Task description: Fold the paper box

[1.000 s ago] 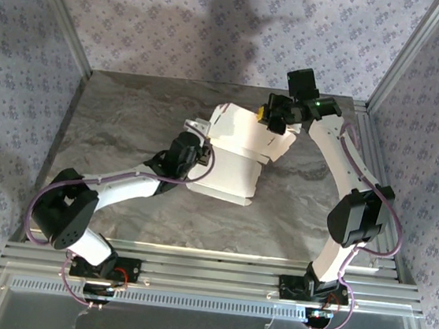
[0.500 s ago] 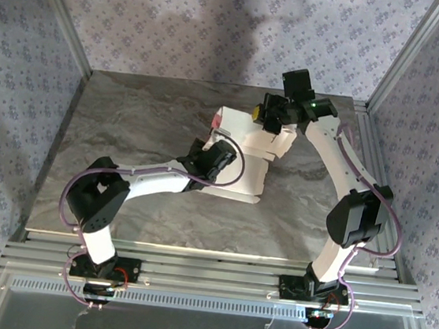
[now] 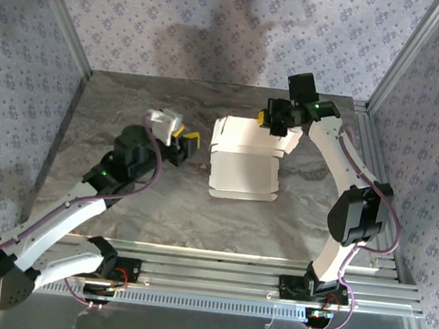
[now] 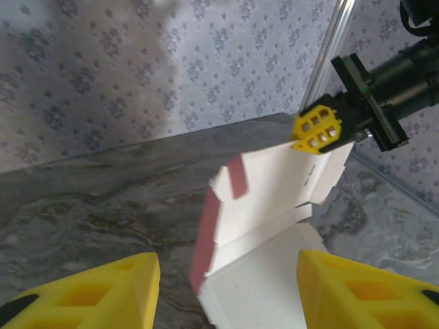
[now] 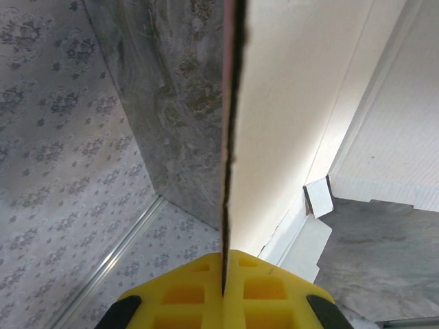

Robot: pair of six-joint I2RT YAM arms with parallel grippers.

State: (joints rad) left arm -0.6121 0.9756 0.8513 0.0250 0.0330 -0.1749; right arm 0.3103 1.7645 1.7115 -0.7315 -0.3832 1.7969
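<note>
Tabletop (image 3: pixel 123 106): grey marbled slab, matte, bare around the work. Slotted aluminium rails (image 3: pixel 215 274) run along its near edge. Walls (image 3: pixel 180 25) on three sides carry a blue-grey floral pattern, and slim metal posts (image 3: pixel 62 15) rise at the back corners.

The paper box (image 3: pixel 243 167) sits right of centre, toward the far half. Its pale side faces up. The lower panel lies flat on the slab and the rear panel is tilted upward. The left wrist view shows pink-red along its left edge and on a small tab.

Right gripper (image 3: pixel 274 121): yellow fingers (image 5: pixel 223 288) pinched on the top edge of the raised panel, card edge running straight between them.

Left gripper (image 3: pixel 186 138): fingers spread wide, nothing between them, apart from the box, to its left, above the slab.
</note>
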